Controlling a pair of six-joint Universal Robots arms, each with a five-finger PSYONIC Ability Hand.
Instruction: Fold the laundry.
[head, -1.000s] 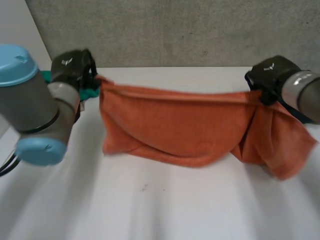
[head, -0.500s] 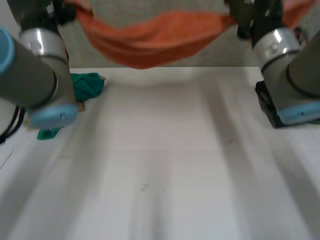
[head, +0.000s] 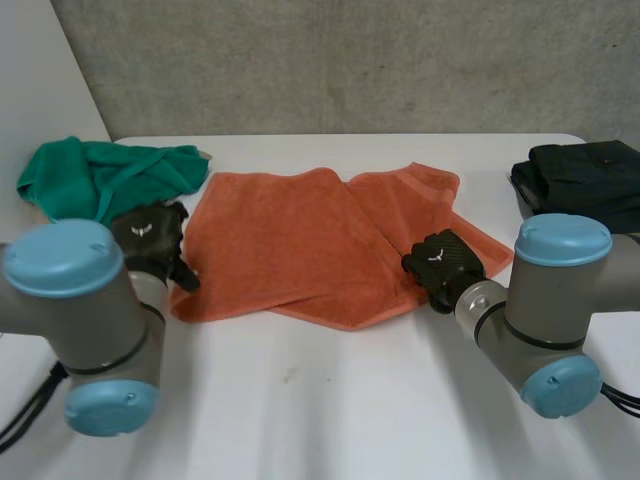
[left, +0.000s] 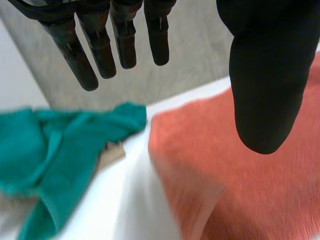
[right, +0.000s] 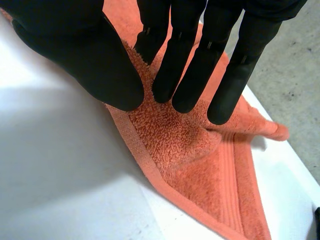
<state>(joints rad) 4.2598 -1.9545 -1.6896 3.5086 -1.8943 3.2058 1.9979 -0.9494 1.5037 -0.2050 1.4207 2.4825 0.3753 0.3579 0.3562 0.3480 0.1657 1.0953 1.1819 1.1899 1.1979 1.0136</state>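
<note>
The white desk (head: 320, 400) carries three pieces of laundry. An orange towel (head: 290, 245) lies spread near its middle, one part lapping over another. From the towel, a crumpled green cloth (head: 95, 175) sits at ten o'clock and a dark folded garment (head: 580, 175) at two o'clock.

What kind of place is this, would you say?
Probably a robotics lab or test bench, not a home: a bare concrete wall, a plain white table, and laundry on it: an orange towel, a green cloth and dark clothes.

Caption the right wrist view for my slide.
Right hand, nearly closed, at the hemmed edge of the orange towel on the white table.
</note>
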